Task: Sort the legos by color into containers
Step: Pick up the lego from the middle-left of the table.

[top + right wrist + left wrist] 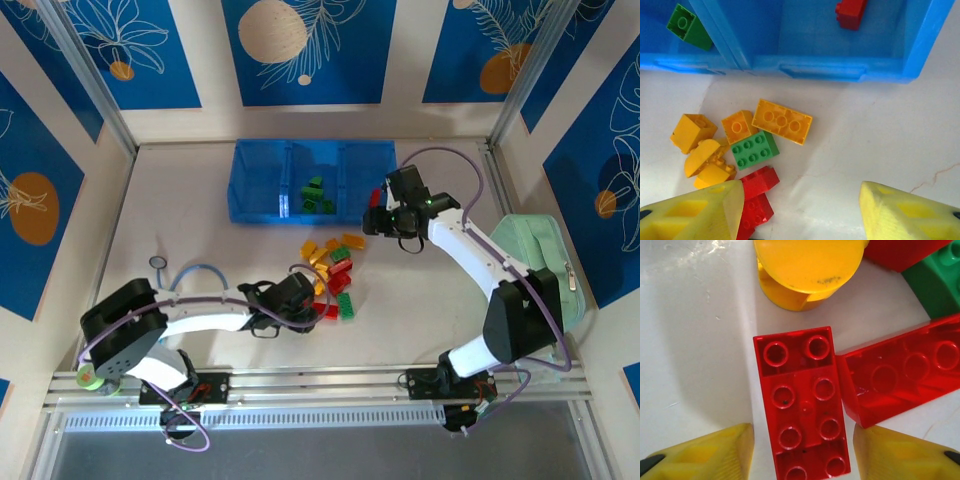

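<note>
Glossy plastic legos [805,405], translucent tray [840,70]

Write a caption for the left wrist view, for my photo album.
Left end effector open astride a red brick, with a second red brick close beside it.

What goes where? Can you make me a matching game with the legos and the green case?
Things:
1. pile of green legos
2. long red lego
3. yellow legos
4. mint-green case

Places:
A. between the fingertips of the left gripper
B. at the table's right edge, by the right arm
C. middle compartment of the blue tray
D. loose on the table, outside the tray

Pairs: 1-C, 2-A, 3-D, 4-B
</note>
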`<state>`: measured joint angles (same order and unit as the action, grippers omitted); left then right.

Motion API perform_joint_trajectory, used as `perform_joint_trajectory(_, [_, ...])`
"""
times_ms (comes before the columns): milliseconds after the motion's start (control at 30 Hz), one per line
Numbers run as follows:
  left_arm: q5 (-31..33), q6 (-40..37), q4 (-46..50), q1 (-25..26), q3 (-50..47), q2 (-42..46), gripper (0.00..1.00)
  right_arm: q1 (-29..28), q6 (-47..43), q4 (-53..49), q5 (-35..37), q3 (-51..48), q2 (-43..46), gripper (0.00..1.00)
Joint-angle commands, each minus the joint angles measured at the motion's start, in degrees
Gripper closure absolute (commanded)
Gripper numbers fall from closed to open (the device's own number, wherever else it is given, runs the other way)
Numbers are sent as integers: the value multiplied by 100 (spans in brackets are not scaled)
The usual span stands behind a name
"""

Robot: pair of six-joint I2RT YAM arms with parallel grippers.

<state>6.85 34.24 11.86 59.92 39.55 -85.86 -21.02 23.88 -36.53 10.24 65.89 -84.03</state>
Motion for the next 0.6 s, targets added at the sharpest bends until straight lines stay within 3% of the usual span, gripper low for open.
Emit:
perform_joint_trajectory(0, [129, -75, 162, 37, 290, -238, 49, 27, 147, 144, -145, -199, 295, 37])
perform_joint_trajectory(267, [337, -16, 423, 11, 552, -378, 64, 36, 265, 234, -119, -782, 702, 38])
perform_joint_trajectory(567, [291, -215, 681, -282, 750, 549, 67, 106, 579, 440, -125, -1703, 1248, 38])
